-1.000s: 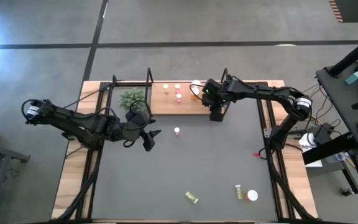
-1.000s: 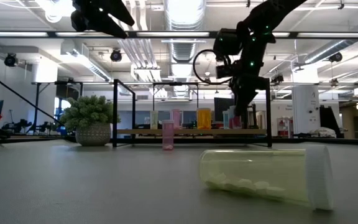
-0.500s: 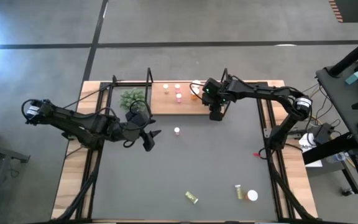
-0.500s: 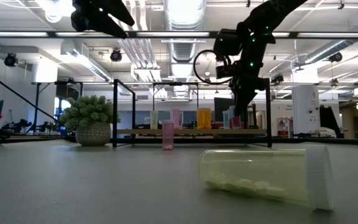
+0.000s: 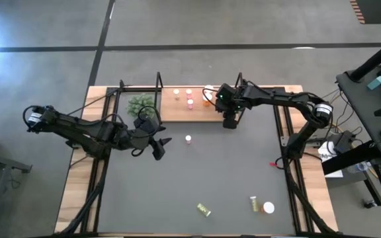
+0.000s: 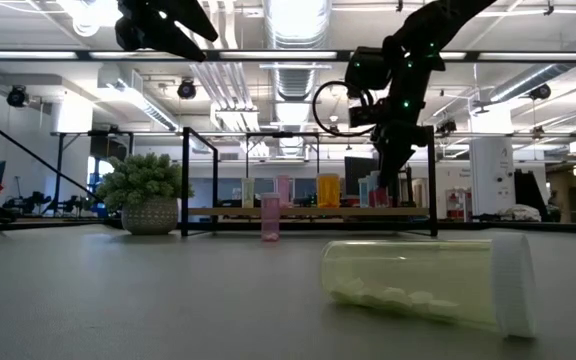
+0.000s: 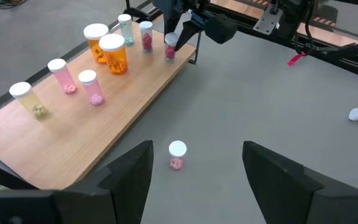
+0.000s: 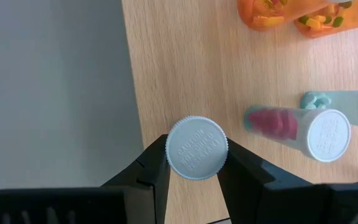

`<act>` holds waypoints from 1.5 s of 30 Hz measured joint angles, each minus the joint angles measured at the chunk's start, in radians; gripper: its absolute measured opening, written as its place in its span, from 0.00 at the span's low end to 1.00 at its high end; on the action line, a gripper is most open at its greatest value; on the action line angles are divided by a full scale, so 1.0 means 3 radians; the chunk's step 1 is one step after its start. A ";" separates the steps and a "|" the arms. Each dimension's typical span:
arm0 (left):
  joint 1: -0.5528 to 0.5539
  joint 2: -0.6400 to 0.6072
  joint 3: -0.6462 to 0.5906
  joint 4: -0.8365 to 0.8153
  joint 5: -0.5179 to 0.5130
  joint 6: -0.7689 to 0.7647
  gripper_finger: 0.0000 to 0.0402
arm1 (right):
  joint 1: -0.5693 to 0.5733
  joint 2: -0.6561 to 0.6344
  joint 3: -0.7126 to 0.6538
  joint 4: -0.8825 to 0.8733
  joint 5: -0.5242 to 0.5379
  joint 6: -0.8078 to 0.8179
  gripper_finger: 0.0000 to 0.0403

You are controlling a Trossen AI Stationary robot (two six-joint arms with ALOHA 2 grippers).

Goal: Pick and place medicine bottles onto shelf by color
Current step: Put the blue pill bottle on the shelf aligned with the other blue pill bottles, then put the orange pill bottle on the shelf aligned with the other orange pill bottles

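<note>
The shelf [image 5: 177, 112] is a light wooden board with black end frames at the mat's far side. Several white-capped bottles stand on it: orange [image 7: 112, 53], pink [image 7: 91, 86], pale [image 7: 30, 99]. My right gripper [image 5: 230, 123] is at the shelf's right end, shut on a pink bottle [image 7: 171, 47]. My left gripper [image 5: 161, 147] hangs open and empty above the mat. A small pink bottle [image 5: 188, 139] stands on the mat just to its right, and shows ahead of the open fingers in the left wrist view [image 7: 177, 155]. My right gripper pinches the pink bottle's white cap [image 8: 196, 148] between its two fingers [image 8: 157, 171], one on each side of the rim. The fingers come from above, pointing down. The bottle is upright at the board's near edge [image 7: 185, 59]; whether its base rests on the board, I cannot tell.
A spiky green plant [image 5: 141, 104] stands at the shelf's left end. A yellow-green bottle [image 5: 204, 210] lies on its side and an orange bottle [image 5: 261, 205] stands upright near the mat's front edge. A pink [image 8: 291, 124] and a pale blue bottle [image 8: 334, 99] stand close to the held one.
</note>
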 joint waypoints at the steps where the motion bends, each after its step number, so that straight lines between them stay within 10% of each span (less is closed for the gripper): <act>1: 0.0000 0.0000 0.0000 0.0001 0.0000 0.0000 0.58 | 0.0000 0.0000 -0.0003 0.0002 0.0001 0.0000 0.27; 27: 0.0000 0.0001 0.0000 0.0122 0.0000 -0.0014 0.58 | 0.0000 0.0006 -0.0020 -0.0077 0.0009 0.0052 0.46; 45: 0.0015 0.0001 0.0000 0.0174 0.0001 -0.0014 0.58 | 0.0000 0.0000 0.0888 -0.0707 0.0006 0.0352 0.50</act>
